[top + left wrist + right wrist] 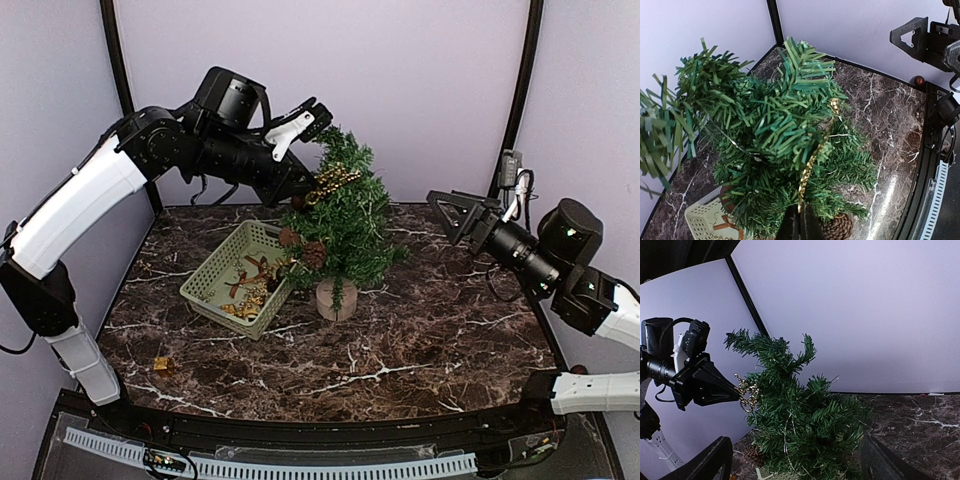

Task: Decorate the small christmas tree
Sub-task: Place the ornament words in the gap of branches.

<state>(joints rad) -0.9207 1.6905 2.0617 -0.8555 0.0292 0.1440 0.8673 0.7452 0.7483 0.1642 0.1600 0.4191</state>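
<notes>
The small christmas tree stands mid-table on its round wooden base, with pine cones hanging on its left side. My left gripper reaches in from the left at the tree's upper branches. It is shut on a gold bead ornament that lies against the needles. In the left wrist view the jaws pinch the gold strand over the tree. My right gripper hovers open to the right of the tree, apart from it. Its fingers frame the tree.
A pale green basket with gold and brown ornaments sits left of the tree, touching its lower branches. A small gold piece lies on the marble near the front left. Purple walls close in the back and sides.
</notes>
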